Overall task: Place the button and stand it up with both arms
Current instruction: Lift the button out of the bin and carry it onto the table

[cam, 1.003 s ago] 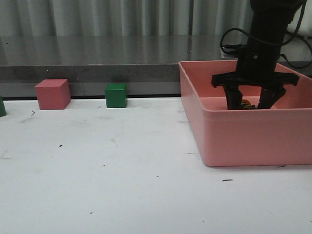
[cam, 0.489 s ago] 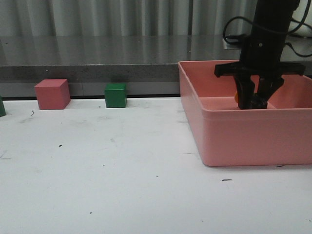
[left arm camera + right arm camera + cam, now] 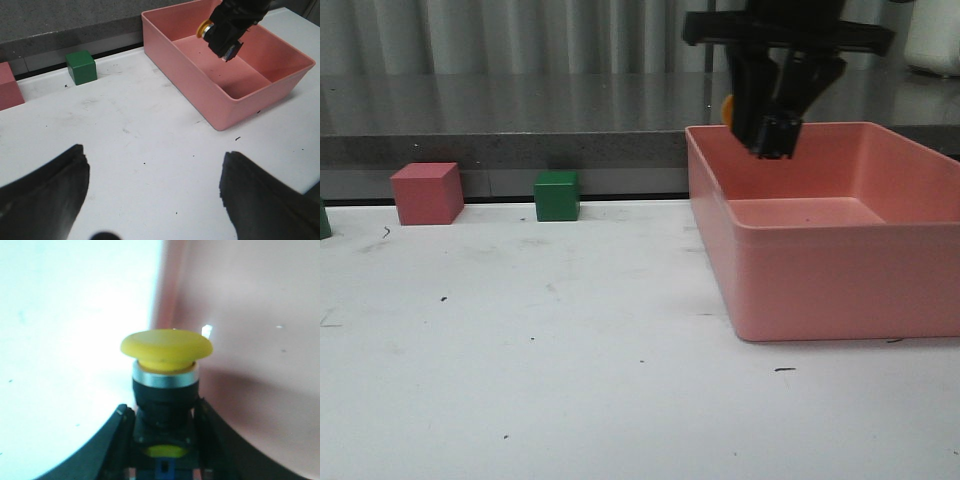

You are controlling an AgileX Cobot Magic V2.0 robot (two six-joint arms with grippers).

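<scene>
Right end effector (image 3: 162, 440) clamped on button's (image 3: 165, 375) black base, yellow cap beyond fingertips; likely light, rigid, smooth-capped, best pinched at blocky base.

I am finding no readable text, label, brand, number or sign on anything I am viewing in any of my three cameras.

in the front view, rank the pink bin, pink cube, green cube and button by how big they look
1. Pink bin, by far the largest.
2. Pink cube.
3. Green cube, a little smaller than the pink one.
4. Button, only a sliver of its yellow cap shows beside the right tool holding it, so its full size is hidden.
</scene>
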